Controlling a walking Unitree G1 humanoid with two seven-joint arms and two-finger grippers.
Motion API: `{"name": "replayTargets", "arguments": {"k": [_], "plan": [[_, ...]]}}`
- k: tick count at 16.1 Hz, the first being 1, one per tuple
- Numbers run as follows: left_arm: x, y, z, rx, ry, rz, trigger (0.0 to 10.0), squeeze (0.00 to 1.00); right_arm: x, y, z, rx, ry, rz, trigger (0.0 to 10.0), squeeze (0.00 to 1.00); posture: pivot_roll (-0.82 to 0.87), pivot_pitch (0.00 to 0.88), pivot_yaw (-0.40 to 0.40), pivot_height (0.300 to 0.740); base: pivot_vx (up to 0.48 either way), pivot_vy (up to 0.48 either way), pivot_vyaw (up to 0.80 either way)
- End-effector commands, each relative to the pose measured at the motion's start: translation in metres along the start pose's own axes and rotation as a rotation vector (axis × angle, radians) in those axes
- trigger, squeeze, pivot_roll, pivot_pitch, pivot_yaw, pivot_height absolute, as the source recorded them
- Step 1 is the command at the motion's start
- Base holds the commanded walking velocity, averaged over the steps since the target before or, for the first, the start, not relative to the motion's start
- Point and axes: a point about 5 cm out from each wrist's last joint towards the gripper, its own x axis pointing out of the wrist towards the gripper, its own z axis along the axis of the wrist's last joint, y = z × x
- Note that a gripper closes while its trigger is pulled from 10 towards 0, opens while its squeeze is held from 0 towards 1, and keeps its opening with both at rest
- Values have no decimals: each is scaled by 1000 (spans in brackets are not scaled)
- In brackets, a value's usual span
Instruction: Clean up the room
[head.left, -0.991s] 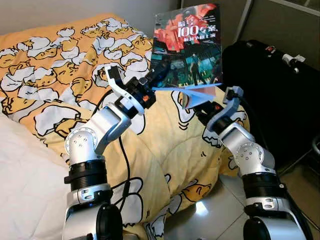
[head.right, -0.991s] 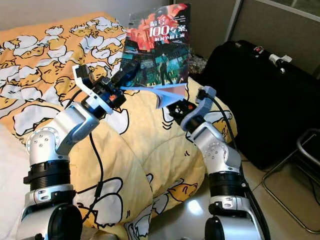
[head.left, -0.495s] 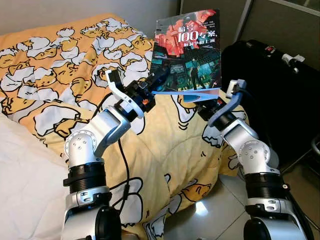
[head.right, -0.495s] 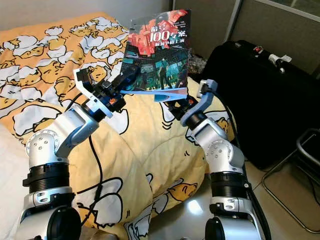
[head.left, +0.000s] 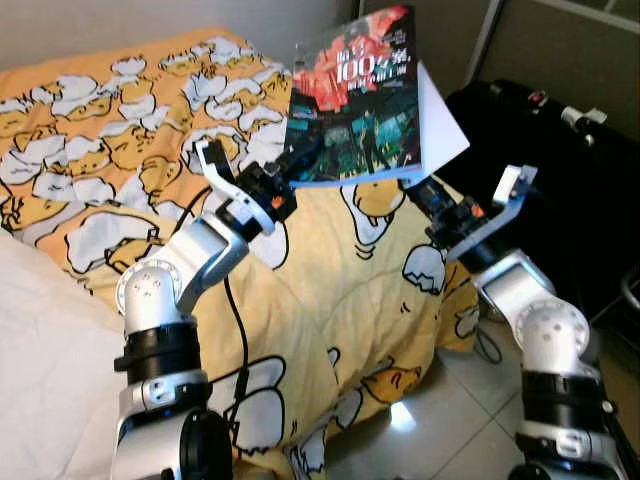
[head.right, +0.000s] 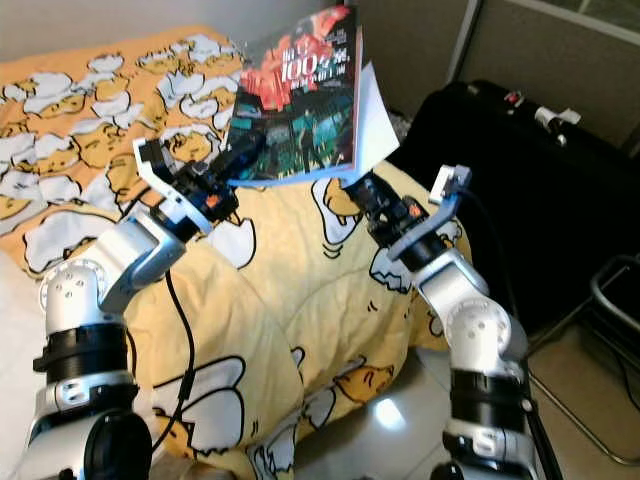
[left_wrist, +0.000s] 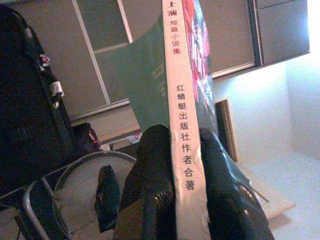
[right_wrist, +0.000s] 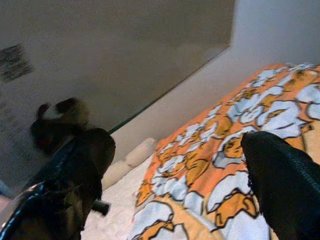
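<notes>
Two grippers flank one book (head.left: 360, 100), held in the air above the bed's yellow duvet (head.left: 330, 290). Left gripper (head.left: 297, 163): fingers closed on the book's lower left corner at the spine, so the cover stands tilted, long axis rising up and away from the robot, title at the far end. Right gripper (head.left: 425, 197): just beneath the book's lower right edge, fingers spread wide and holding nothing; whether a fingertip touches the loose white pages fanning to the right cannot be told. The left arm alone carries the book, and the right is the nearer free arm for any support from below. A black suitcase (head.left: 560, 190) stands on the floor to the right.

Left wrist view: the white spine (left_wrist: 185, 150) runs straight out between the two fingers (left_wrist: 155, 170), confirming a grip across the book's thickness, a detail blocked in the head views. Right wrist view: open fingers (right_wrist: 280, 185) frame only duvet and wall, confirming an empty gripper.
</notes>
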Motion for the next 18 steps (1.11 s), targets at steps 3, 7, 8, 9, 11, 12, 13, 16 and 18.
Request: {"name": "replayTargets", "arguments": {"k": [3, 7, 8, 9, 11, 12, 13, 16, 18], "plan": [[3, -2, -1, 14, 23, 0, 0, 0, 3, 13, 0, 8, 19, 89, 10000, 0, 28, 0, 27, 740, 0, 0, 0], [-2, -1, 2, 18, 16, 0, 0, 0, -1, 9, 6, 42, -15, 55, 10000, 0, 34, 0, 17, 740, 0, 0, 0], [-3, -1, 2, 19, 16, 1, 0, 0, -2, 9, 8, 47, -24, 54, 10000, 0, 35, 0, 16, 740, 0, 0, 0], [-5, 1, 2, 30, 22, 12, 0, 0, -3, 9, 11, 50, -35, 54, 10000, 0, 35, 0, 15, 740, 0, 0, 0], [-9, 6, 1, 62, 46, 46, 0, 0, -4, 11, 15, 56, -53, 62, 10000, 0, 37, 0, 14, 740, 0, 0, 0], [-11, 8, 0, 77, 58, 64, 0, 0, -5, 12, 15, 58, -56, 66, 10000, 0, 36, 0, 16, 740, 0, 0, 0], [-11, 9, -1, 86, 67, 69, 0, 0, -6, 12, 13, 59, -52, 64, 10000, 0, 35, 0, 17, 740, 0, 0, 0], [-12, 9, -3, 101, 85, 68, 0, 0, -7, 11, 7, 48, -11, 38, 10000, 0, 31, 0, 18, 740, 0, 0, 0], [-12, 8, -2, 159, 102, 74, 0, 0, -11, -2, 0, 11, 48, -64, 10000, 0, 28, 0, 16, 740, 0, 0, 0]]}}
